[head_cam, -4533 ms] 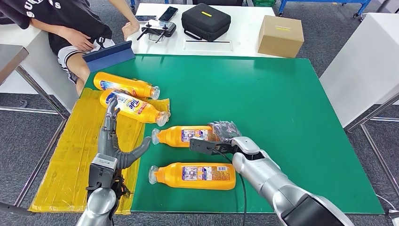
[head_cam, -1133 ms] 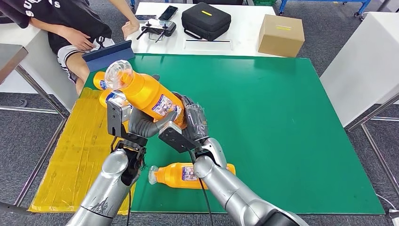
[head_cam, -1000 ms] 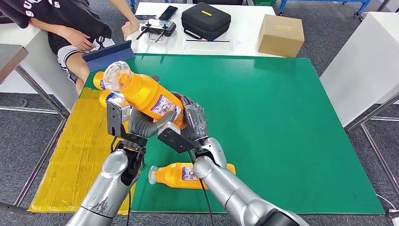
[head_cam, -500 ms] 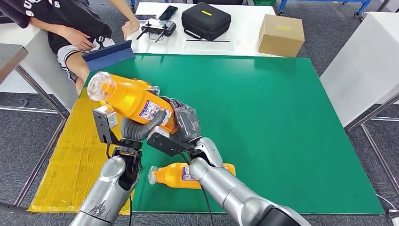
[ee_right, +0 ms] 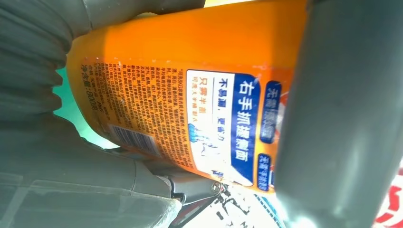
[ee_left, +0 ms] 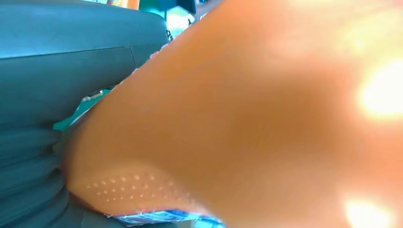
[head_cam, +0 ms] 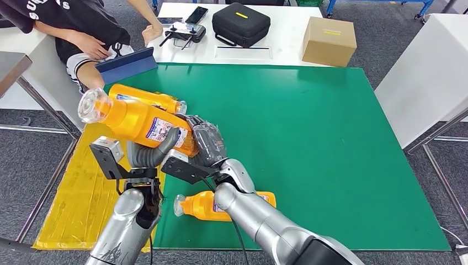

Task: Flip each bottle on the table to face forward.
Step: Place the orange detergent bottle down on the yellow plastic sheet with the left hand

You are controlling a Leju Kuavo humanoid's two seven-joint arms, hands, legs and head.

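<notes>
Both hands grip one orange bottle (head_cam: pixel 141 118) aloft – left hand (head_cam: pixel 148 155) wrapped beneath its body, right hand (head_cam: pixel 207 144) clasping its base – seemingly to pass it from the right hand to the left

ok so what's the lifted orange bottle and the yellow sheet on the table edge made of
Lifted orange bottle: likely glossy plastic, with bright highlights, a clear cap and a printed paper or film label. Yellow sheet: seemingly thin plastic film, wrinkled and slightly shiny.

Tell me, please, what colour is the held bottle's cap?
Clear, see-through; the bottle itself is orange. The head view shows it best.
</notes>
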